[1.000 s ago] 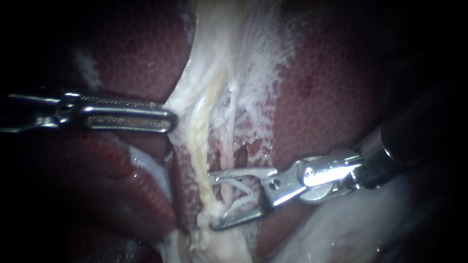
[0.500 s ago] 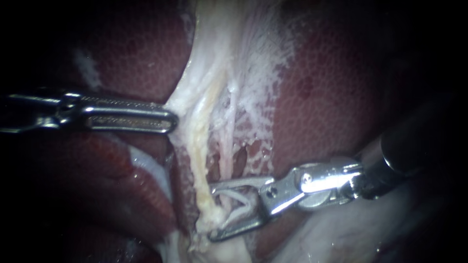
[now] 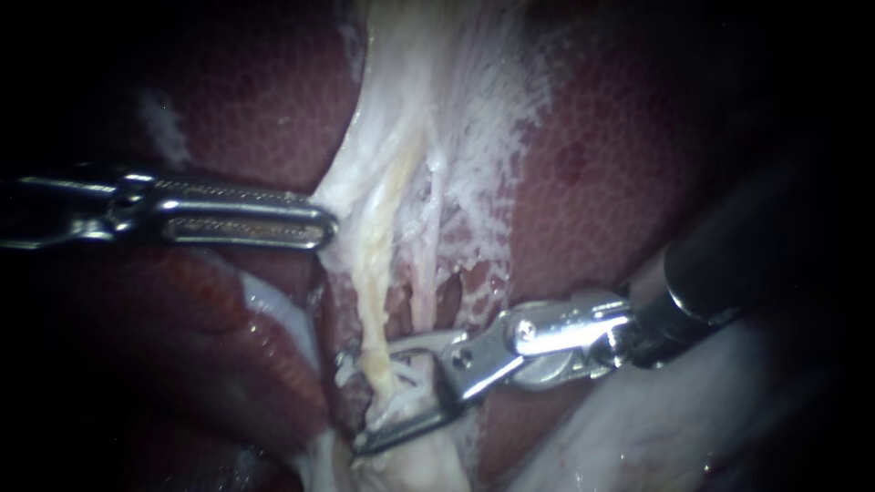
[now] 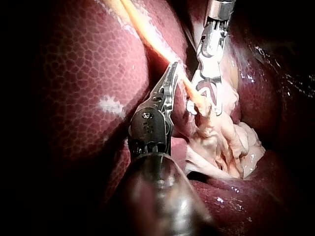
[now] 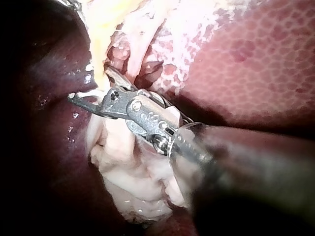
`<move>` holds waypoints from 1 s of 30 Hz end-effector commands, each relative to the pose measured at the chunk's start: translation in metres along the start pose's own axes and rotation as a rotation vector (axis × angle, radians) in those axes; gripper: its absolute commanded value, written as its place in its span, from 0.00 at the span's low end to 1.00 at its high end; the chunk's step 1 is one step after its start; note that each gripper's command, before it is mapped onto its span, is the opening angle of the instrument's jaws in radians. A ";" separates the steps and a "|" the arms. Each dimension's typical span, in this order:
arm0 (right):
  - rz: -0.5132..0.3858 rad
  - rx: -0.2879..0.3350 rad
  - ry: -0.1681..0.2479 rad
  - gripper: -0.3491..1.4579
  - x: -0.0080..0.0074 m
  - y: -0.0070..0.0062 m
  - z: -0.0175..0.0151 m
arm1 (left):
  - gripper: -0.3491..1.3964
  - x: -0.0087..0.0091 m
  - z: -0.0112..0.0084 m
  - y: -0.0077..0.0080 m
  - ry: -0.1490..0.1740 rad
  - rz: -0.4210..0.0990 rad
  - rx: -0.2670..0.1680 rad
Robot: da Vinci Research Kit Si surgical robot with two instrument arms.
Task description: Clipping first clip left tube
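Our left instrument [image 3: 319, 221] comes in level from the left, and its long ridged jaws lie together, clamped on the left edge of the pale tissue [image 3: 410, 109] that runs from far to near between the dark red lobes of the liver [image 3: 620, 182]. The left wrist view shows the same hold, with the jaw tips pinched onto the pale band beside a yellowish strand. That strand is the left tube [image 3: 372, 310]. It runs down the middle of the scene towards us, just left of a thinner pinkish tube [image 3: 425, 296]. We cannot follow the thinner tube once it reaches the upper jaw of the other instrument. Our right instrument [image 3: 375, 399] reaches in from the right, low and near. Its jaws stand wide apart and carry a white clip [image 3: 415, 384], whose legs lie against both jaws. The left tube passes between these jaws near its lower end, so one jaw is on the far side of it and the other on the near side. The clip has not been pressed together. In the right wrist view, lumpy pale tissue lies under and beside these jaws.
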 end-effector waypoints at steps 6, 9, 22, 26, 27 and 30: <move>-0.001 0.001 0.000 0.49 -0.0001 0.0001 0.0000 | 0.00 0.0000 0.0000 0.0000 0.000 0.000 0.000; -0.001 0.001 0.000 0.48 -0.0001 0.0001 -0.0001 | 0.00 0.0000 0.0000 0.0000 0.000 0.000 0.000; 0.062 0.018 0.005 0.01 -0.0003 0.0009 -0.0027 | 0.00 0.0000 0.0001 0.0000 0.000 0.000 0.000; 0.064 0.019 0.001 0.00 -0.0002 0.0012 -0.0032 | 0.00 0.0000 0.0001 0.0000 0.000 0.000 0.000; 0.070 0.019 0.001 0.00 -0.0003 0.0013 -0.0032 | 0.00 0.0000 0.0001 0.0000 0.000 0.000 0.000; 0.070 0.018 -0.002 0.00 -0.0004 0.0013 -0.0033 | 0.00 0.0000 0.0001 0.0000 0.000 0.000 0.000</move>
